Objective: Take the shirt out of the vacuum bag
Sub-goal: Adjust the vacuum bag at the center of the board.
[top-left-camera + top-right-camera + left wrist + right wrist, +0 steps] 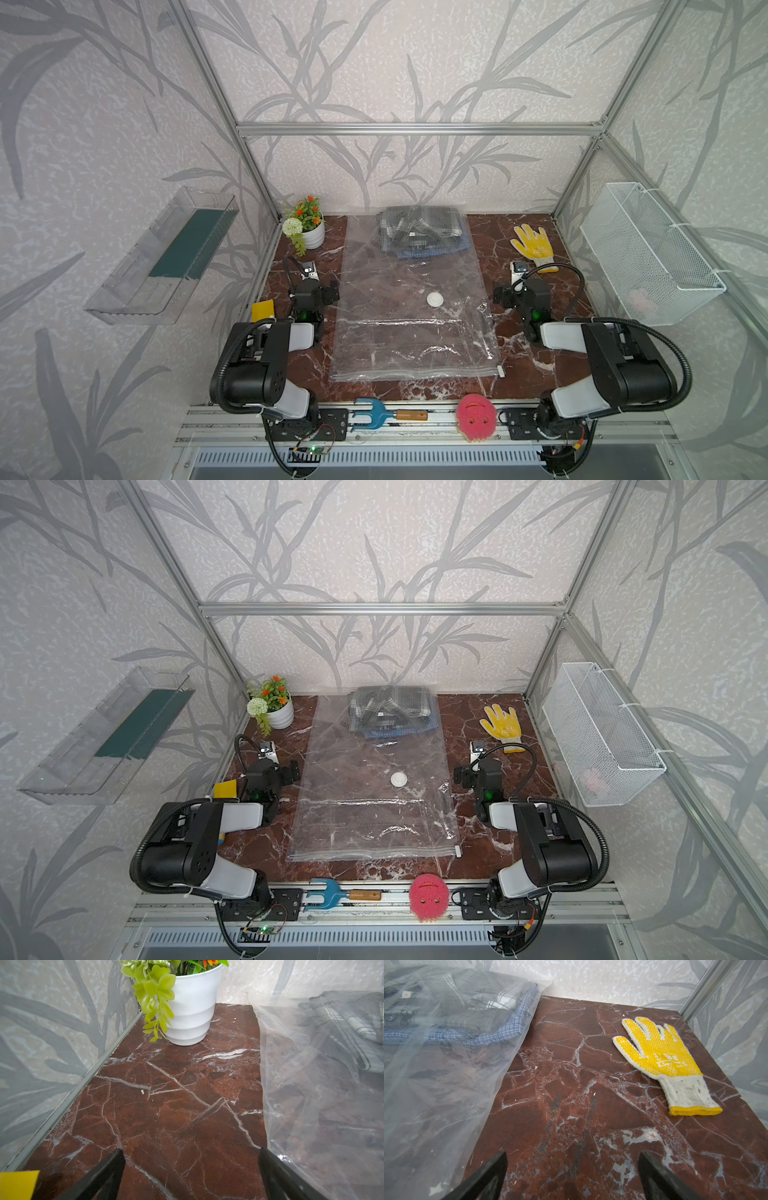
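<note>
The clear vacuum bag (pixel 399 332) lies flat along the middle of the marble table in both top views, with its white valve disc (pixel 434 299) face up. Its zip-seal edge (pixel 415 376) faces the near side, and the small white slider clip (pixel 500 370) sits at that edge's right end. The folded grey plaid shirt (pixel 419 228) rests inside at the bag's far end, on top of blue checked cloth (pixel 500 1032). My left gripper (pixel 191 1153) stands open over bare table to the left of the bag. My right gripper (pixel 573 1156) stands open to the right of it. Neither touches the bag.
A white pot of artificial flowers (pixel 309 226) stands at the far left corner and a yellow work glove (pixel 534 247) lies at the far right. A yellow pad (pixel 262 311) sits by the left wall. A blue hand rake (pixel 374 415) and a pink sponge (pixel 476 417) lie on the front rail.
</note>
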Robot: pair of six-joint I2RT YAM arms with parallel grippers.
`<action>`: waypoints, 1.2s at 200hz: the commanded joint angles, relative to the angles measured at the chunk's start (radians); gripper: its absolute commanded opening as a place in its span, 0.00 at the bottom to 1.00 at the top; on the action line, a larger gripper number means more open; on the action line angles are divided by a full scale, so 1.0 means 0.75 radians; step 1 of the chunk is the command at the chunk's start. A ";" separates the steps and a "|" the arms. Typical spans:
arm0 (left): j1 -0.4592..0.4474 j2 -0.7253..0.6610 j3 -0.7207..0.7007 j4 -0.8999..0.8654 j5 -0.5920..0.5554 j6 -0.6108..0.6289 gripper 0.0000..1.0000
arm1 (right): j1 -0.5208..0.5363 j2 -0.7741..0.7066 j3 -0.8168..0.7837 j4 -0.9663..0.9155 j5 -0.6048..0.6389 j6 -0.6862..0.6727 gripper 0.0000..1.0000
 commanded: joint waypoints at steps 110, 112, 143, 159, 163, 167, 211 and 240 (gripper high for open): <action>0.002 0.014 0.033 0.024 -0.009 0.009 0.82 | 0.008 0.015 0.037 0.033 0.017 -0.006 0.93; 0.002 0.013 0.033 0.023 -0.009 0.010 0.80 | 0.007 0.015 0.036 0.033 0.017 -0.007 0.93; 0.003 -0.183 0.256 -0.511 -0.169 -0.065 0.73 | 0.061 -0.087 0.213 -0.366 0.155 -0.021 0.83; -0.001 -0.253 0.478 -0.903 -0.277 -0.138 0.72 | 0.066 -0.112 0.516 -0.878 0.204 0.079 0.76; -0.003 -0.264 0.514 -0.961 -0.280 -0.160 0.72 | 0.066 -0.104 0.563 -0.944 0.194 0.099 0.76; -0.004 -0.273 0.554 -1.021 -0.276 -0.183 0.72 | 0.065 -0.091 0.610 -0.996 0.173 0.114 0.76; -0.028 -0.290 0.707 -1.416 0.036 -0.465 0.77 | 0.098 0.109 0.926 -1.308 -0.301 0.215 0.75; -0.031 -0.220 0.673 -1.469 0.213 -0.490 0.84 | 0.105 0.243 0.971 -1.360 -0.469 0.257 0.76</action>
